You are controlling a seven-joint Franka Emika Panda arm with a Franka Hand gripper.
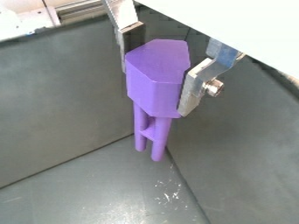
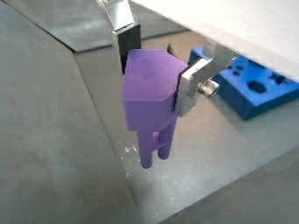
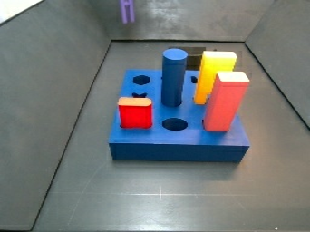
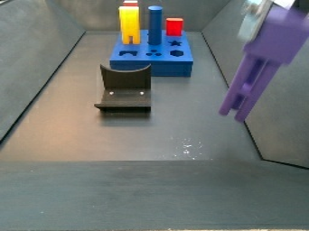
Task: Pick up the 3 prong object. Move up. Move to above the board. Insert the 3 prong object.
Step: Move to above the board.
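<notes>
Purple and blocky, the plastic three-prong object point(image 1: 156, 86) filled both wrist views, its chunky faceted head clamped between the gripper's point(image 1: 166, 58) flat silver fingers point(image 1: 205, 74), one plate on either side, so the hand was closed on the piece and carrying it. Its long axis hung down from the hand, the prongs point(image 2: 155, 145) pointing away from the fingers toward the grey floor and clear of it; in a side view point(image 4: 262, 60) the piece appeared tilted somewhat off vertical, though the camera's angle may account for part of that. Judging from the held piece and its height, the pick-up and lift looked done and the carry to the board was the step in hand. What the coming move turned on was the offset: the blue rectangular board point(image 2: 260, 89) lay off to one side of the gripper, well apart and lower than the prongs, showing in a wrist view just past the finger with the screw. In a side view point(image 3: 179, 127) the board carried a red block, a blue cylinder, a yellow block and an orange-red block, with open holes between them, while the purple piece point(image 3: 126, 10) hung high beyond its far end. Nearer the hand than the board stood the dark L-shaped fixture point(image 4: 125, 87), empty, between the two.
</notes>
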